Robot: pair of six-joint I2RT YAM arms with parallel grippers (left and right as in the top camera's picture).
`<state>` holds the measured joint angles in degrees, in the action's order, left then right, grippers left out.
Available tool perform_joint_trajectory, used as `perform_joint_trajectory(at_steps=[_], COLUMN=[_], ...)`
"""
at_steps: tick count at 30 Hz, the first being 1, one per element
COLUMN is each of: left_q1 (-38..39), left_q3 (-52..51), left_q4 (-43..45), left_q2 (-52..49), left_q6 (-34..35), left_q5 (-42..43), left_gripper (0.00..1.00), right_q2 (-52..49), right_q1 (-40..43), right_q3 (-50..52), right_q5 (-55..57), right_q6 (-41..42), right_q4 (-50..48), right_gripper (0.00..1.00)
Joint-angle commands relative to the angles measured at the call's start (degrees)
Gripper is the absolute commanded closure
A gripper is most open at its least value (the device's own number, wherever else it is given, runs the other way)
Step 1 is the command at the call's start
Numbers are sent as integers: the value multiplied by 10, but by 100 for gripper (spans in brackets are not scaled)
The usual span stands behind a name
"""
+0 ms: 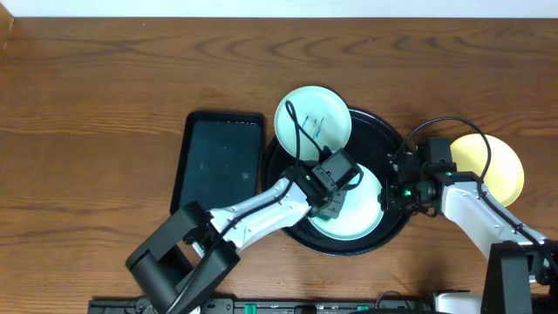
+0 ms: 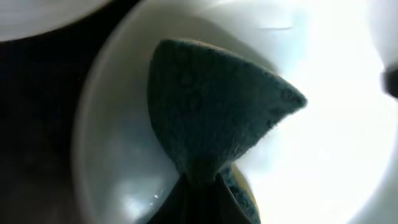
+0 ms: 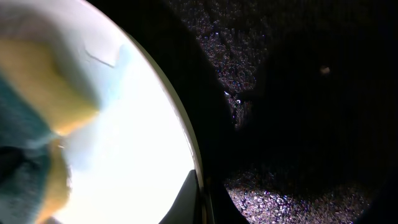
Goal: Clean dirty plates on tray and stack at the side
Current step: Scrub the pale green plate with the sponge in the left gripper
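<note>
The round black tray [image 1: 384, 131] sits at the table's middle. A pale mint plate [image 1: 362, 209] lies in it. My left gripper [image 1: 330, 202] is shut on a teal and yellow sponge [image 2: 211, 106] and presses it on this plate [image 2: 323, 124]. My right gripper [image 1: 390, 194] is shut on the same plate's right rim [image 3: 137, 124], with one finger above and one below [image 3: 200, 193]. The sponge also shows in the right wrist view [image 3: 37, 81]. A second mint plate [image 1: 314, 122] with dark scribbles rests on the tray's upper-left rim. A pale yellow plate [image 1: 501, 166] lies on the wood to the right.
A smaller rectangular black tray [image 1: 218, 161] lies just left of the round tray. The tray's speckled black floor [image 3: 298, 124] shows beside the held plate. Bare brown wood [image 1: 87, 105] stretches to the left and along the back.
</note>
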<state>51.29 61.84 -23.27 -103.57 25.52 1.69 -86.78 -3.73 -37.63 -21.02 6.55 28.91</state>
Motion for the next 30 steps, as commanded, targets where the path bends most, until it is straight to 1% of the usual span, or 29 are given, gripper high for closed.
perform_joint_trajectory(at_steps=[1, 4, 8, 10, 12, 15, 18, 20, 24, 25, 27, 30], left_q1=[-5, -5, -5, -4, -3, -3, -3, -3, -4, -4, -7, -16], left_q3=[-18, -18, -18, -18, -18, -18, -18, -18, -18, -18, -18, -18], left_q4=[-13, 17, 68, 90, 100, 102, 101, 94, 56, 39, 21, 5], left_q2=[36, 68, 80, 73, 63, 39, 11, -3, -18, -15, -7, 18], left_q6=[1, 1, 1, 3, 12, 35, 35, 35, 16, 12, 11, 1], left_q5=[-79, -61, -8, 17, 24, 29, 70, 82, 69, 39, 12, 11], left_gripper=[92, 92, 92, 92, 92, 92, 92, 92, 92, 92, 92, 92], right_q2=[-2, -2, -2, -2, -2, -2, -2, -2, -2, -2, -2, -2], right_q1=[-5, -5, -5, -5, -5, -5, -5, -5, -5, -5, -5, -5], right_q3=[4, 4, 4, 4, 4, 4, 4, 4, 4, 4, 4, 4], right_q5=[0, 0, 0, 0, 0, 0, 0, 0, 0, 0, 0, 0], right_q6=[3, 3, 3, 3, 3, 3, 3, 3, 3, 3, 3, 3], right_q4=[-2, -2, -2, -2, -2, -2, -2, -2, -2, -2, -2, -2], right_gripper=[99, 99, 99, 99, 99, 99, 99, 99, 99, 99, 99, 99])
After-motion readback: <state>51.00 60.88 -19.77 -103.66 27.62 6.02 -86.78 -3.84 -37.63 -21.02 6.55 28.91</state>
